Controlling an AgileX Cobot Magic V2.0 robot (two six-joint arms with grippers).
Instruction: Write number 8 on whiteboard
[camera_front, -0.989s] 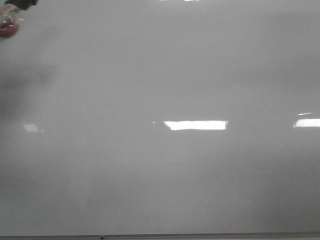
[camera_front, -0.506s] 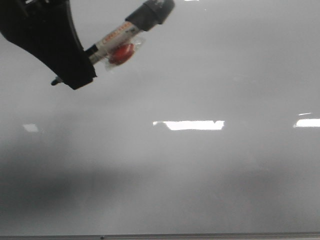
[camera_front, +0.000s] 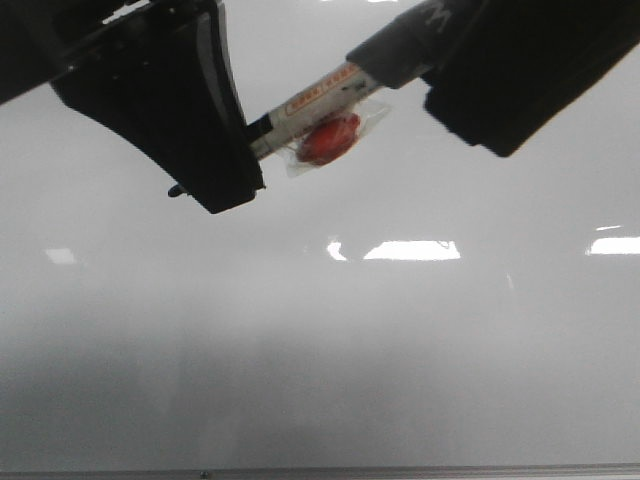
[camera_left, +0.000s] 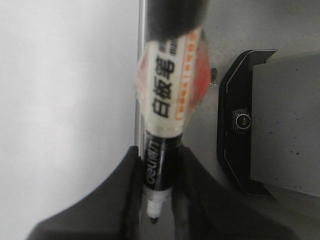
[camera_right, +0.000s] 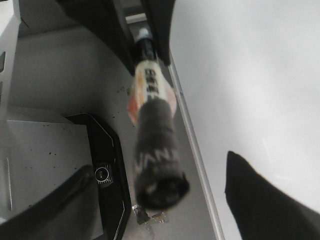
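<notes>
The glossy pale grey whiteboard (camera_front: 400, 350) fills the front view, and no number 8 shows on it. My left gripper (camera_front: 225, 185) hangs at the upper left, shut on a black-and-white marker (camera_front: 320, 100) near its bare tip. In the left wrist view the marker (camera_left: 167, 100) sits pinched in that gripper (camera_left: 160, 155). A red round thing in clear wrap (camera_front: 328, 138) clings to the barrel. My right gripper (camera_front: 450, 70) reaches in from the upper right. It stands open (camera_right: 160, 175), with the marker's capped end (camera_right: 155, 180) in the wide gap, touching neither finger.
A thin grey frame edge (camera_front: 320, 470) runs along the board's near side. Beside the board, on a grey surface, lies a black housing with a small lens (camera_left: 243, 121), also visible in the right wrist view (camera_right: 102, 174). Bright light reflections (camera_front: 412, 250) lie on the board.
My left gripper has come in from the upper left with the marker, moving right and down. The right gripper has entered from the upper right and now surrounds the capped end.
</notes>
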